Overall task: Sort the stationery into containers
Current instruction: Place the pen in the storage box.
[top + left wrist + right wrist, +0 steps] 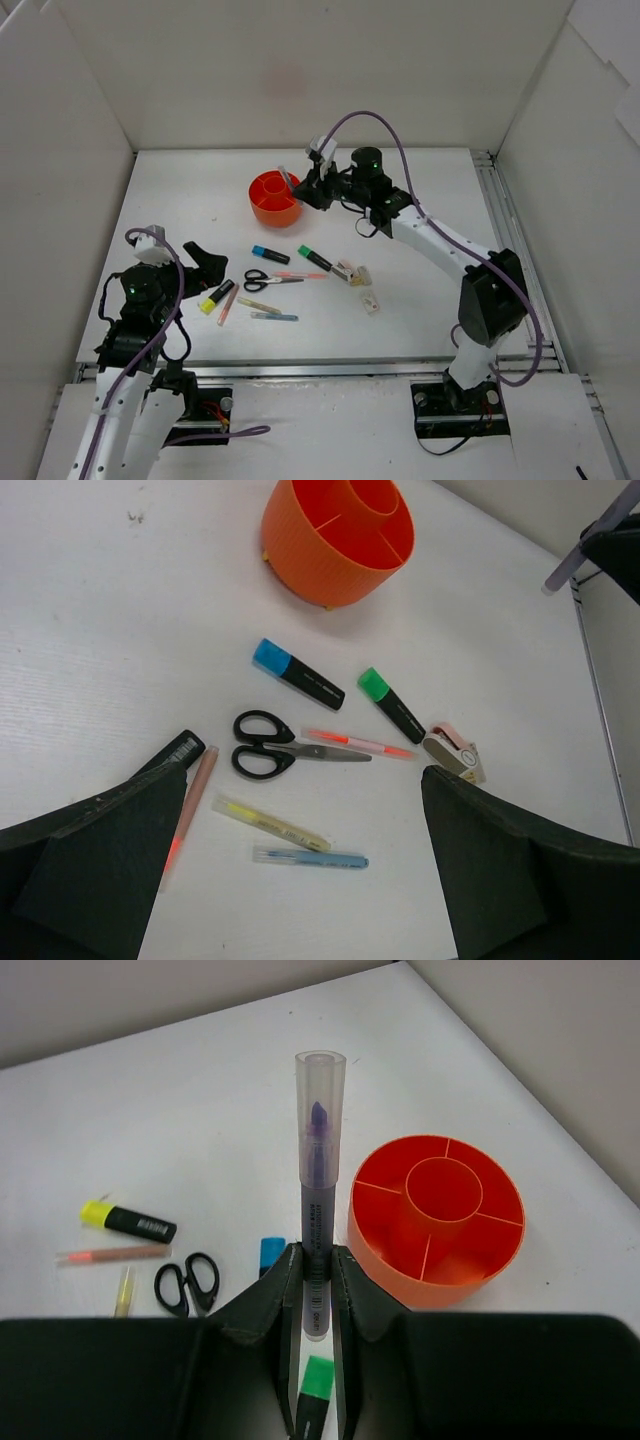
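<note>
Right pincer (316, 1260) clamps a purple pen (318, 1190) close by the organiser (392, 1266), which looks empty. Scissors (290, 750), highlighters (298, 674), pens (310, 857) and erasers (371, 301) remain loose; left pincer (207, 260) hangs wide open, holding nothing.

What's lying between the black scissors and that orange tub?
A blue-capped highlighter lies between the scissors and the orange organiser, touching neither. The left wrist view shows it most clearly.
</note>
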Available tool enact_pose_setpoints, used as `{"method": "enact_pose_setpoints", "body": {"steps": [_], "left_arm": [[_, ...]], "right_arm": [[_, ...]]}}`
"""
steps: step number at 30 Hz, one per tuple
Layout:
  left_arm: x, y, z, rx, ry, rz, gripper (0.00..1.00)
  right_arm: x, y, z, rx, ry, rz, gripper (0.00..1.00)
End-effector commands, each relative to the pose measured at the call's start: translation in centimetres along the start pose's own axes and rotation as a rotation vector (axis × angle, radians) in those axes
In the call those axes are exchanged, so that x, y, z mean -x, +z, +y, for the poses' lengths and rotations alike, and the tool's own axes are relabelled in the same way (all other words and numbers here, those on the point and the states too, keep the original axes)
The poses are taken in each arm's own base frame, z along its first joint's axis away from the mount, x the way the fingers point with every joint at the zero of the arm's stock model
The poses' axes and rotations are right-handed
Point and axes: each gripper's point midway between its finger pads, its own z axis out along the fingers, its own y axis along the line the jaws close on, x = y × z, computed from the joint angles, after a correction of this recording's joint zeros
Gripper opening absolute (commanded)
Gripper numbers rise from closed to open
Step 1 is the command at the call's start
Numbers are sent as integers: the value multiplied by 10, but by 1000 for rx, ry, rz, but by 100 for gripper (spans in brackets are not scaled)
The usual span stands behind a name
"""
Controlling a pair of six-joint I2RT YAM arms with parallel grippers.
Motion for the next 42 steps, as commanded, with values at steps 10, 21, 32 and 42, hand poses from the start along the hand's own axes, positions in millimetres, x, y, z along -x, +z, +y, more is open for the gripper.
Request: {"method": "enact_pose_setpoints", "body": {"steps": [10,21,32,42], "left_arm": [[-16,21,22,82,-33,50,99],[-18,22,26,83,1,42,100],[-20,24,21,48,17,52,99],[-18,24,22,56,25,49,100]], "right_arm": [[17,56,-80,-276,8,-216,0],[-19,90,-86,-271,-26,-187,3],[-30,109,-60,-197,-93,-170,4],[-44,114,-63,-165,-88,-154,15]]}}
